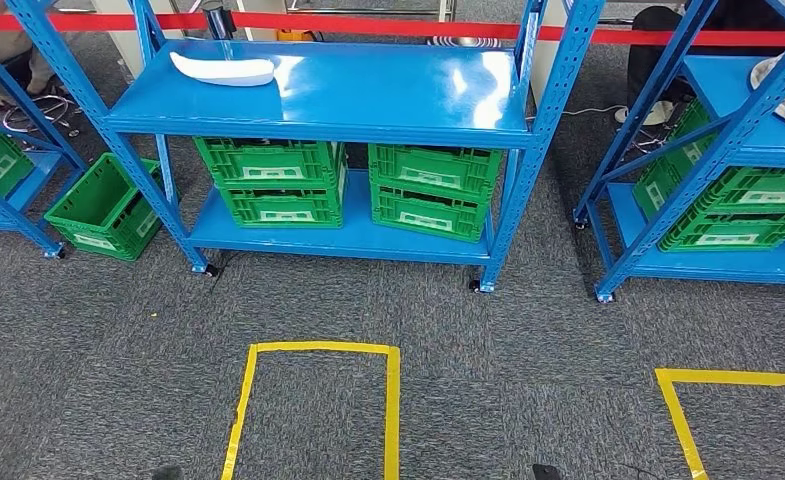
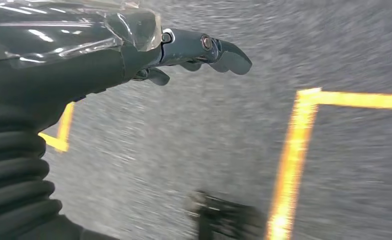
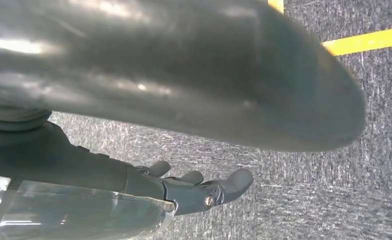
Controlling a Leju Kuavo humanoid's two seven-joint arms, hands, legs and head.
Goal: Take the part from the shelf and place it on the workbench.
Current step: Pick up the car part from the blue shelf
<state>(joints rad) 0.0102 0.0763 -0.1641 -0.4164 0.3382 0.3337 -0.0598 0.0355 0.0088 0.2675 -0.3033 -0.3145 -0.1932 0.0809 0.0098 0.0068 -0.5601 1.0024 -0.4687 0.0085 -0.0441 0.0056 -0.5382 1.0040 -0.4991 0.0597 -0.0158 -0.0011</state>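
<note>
We see the white part [image 1: 224,69], a long curved piece, lying flat on the top deck of the blue shelf [image 1: 388,100] straight ahead of us, toward its left rear corner and well apart from both of our hands. Nothing touches it.

On the lower deck of that shelf stand two stacks of green crates [image 1: 348,185], side by side, each crate with a pale label on its front. Another green crate [image 1: 103,208] sits on the grey carpet [image 1: 508,360] just left of the shelf's leg. A second blue shelf [image 1: 708,190] at the right carries more green crates. A red barrier tape [image 1: 368,25] runs behind the shelves.

Yellow floor tape [image 1: 313,400] marks a rectangle on the carpet in front of the shelf.

Our left hand [image 2: 194,55] hangs over the carpet with its fingers loosely extended and apart, holding nothing. Our right hand [image 3: 194,187] likewise hangs above the carpet, fingers stretched out and empty.
</note>
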